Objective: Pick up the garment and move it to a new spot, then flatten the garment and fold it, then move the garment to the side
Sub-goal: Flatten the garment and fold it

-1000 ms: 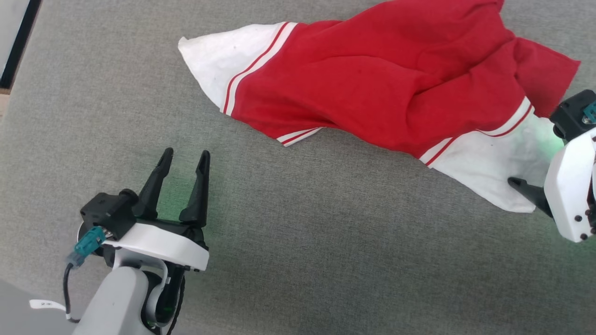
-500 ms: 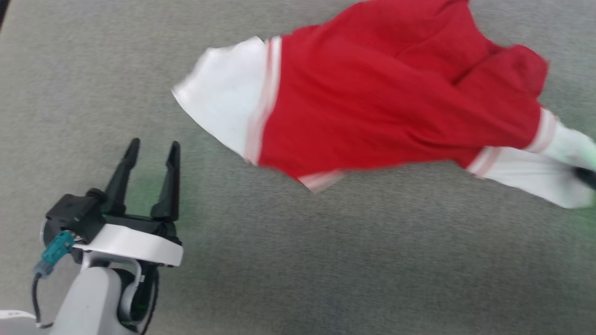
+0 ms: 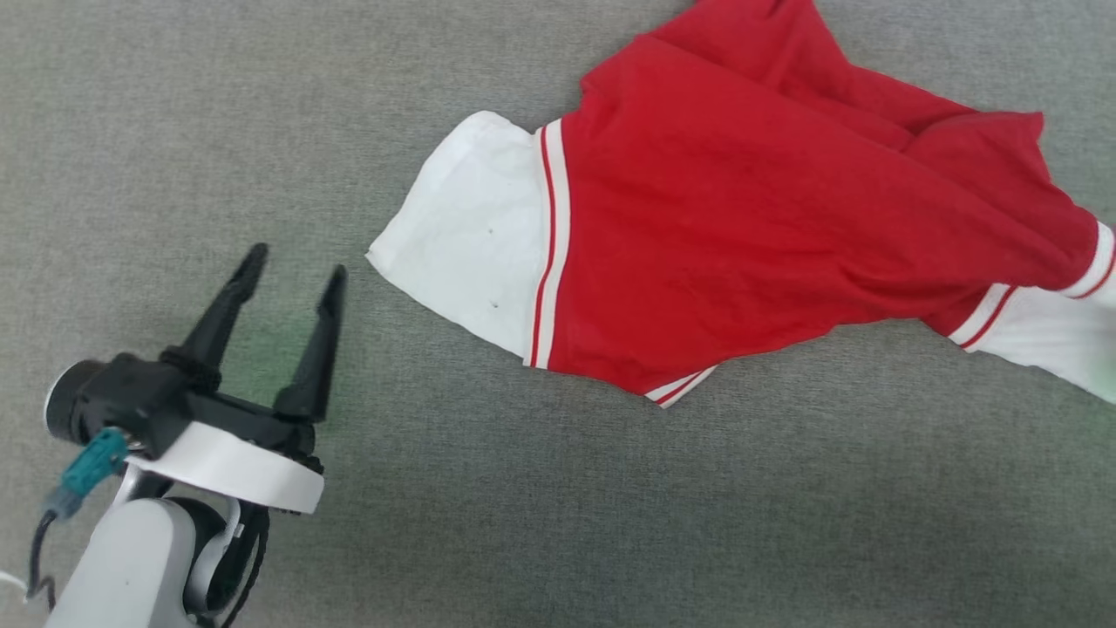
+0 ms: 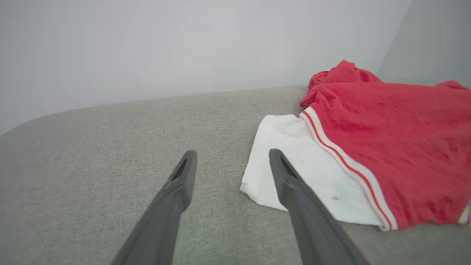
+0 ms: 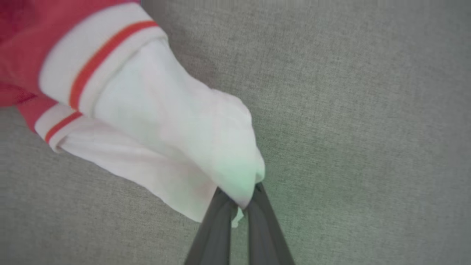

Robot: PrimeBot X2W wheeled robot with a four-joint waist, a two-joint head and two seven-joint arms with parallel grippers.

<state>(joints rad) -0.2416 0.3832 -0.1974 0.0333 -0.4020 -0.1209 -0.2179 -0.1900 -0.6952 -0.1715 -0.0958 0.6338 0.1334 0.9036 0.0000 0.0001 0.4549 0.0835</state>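
Observation:
The garment (image 3: pixel 741 235) is a red shirt with white sleeves and red-and-white striped trim, lying rumpled across the grey fabric surface (image 3: pixel 558 515) at the upper right of the head view. One white sleeve (image 3: pixel 475 253) points toward my left gripper (image 3: pixel 295 266), which stands open and empty a little to the left of it. In the left wrist view that sleeve (image 4: pixel 312 176) lies just right of my open gripper (image 4: pixel 232 154). My right gripper (image 5: pixel 239 200) is shut on the end of the other white sleeve (image 5: pixel 176 140), whose cloth is bunched between its fingers.
The grey woven surface stretches all round the garment, with bare room at the left and along the bottom of the head view. In the left wrist view a pale wall (image 4: pixel 184 48) rises behind the far edge of the surface.
The right gripper has shut on the white sleeve and passed beyond the right edge of the head view. The garment has shifted and its left sleeve lies closer to the left gripper. The head camera moved too.

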